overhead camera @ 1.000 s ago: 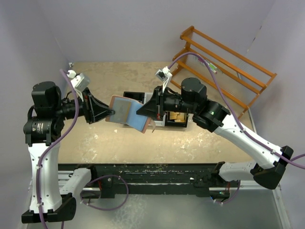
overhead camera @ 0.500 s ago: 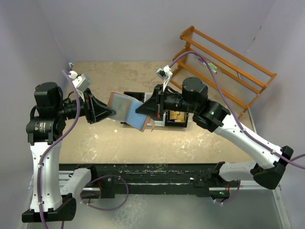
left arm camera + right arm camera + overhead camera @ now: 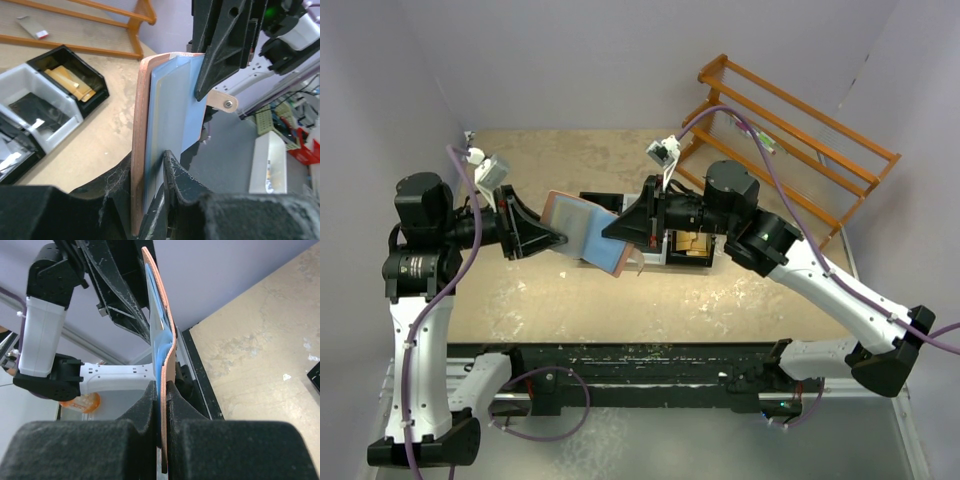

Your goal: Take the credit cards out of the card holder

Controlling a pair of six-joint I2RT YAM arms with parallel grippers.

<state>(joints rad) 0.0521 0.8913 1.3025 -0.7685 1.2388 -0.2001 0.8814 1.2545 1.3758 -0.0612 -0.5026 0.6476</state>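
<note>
The table (image 3: pixel 570 160) hadn't budged: a tan, speckled, scuffed board. Neither had the orange slatted wooden rack (image 3: pixel 790 130) leaning at the far right. The left arm (image 3: pixel 420 265), black joints over a white link, had nudged its shoulder inward since a second before. The right arm (image 3: pixel 820 275) had barely shifted.

Partly tucked under that right arm, the white bin (image 3: pixel 60 135) and the black bin (image 3: pixel 97 96) sat side by side on the table. Both were hard moulded plastic, and the black one held flat tan-yellow pieces (image 3: pixel 72 82).

And there was the card holder (image 3: pixel 582 230), up off the table between the two arms. It had barely moved. It was reddish-brown outside with a smooth light blue lining, a flat bifold spread open and bowed slightly toward the right arm's end. A paler greyish rectangle (image 3: pixel 172 115) lay flat against the lining; a card or a pocket, I couldn't tell.

The left gripper (image 3: pixel 148 195) was clamped on the card holder's edge, one matte black finger on the brown side and one on the blue. The right gripper (image 3: pixel 161 390) was pinched tight on the opposite edge, its fingers almost meeting across the thin material.

Smallest of all, a rounded tan tab (image 3: pixel 221 101) with a shiny metal stud poked out beside the right gripper.
</note>
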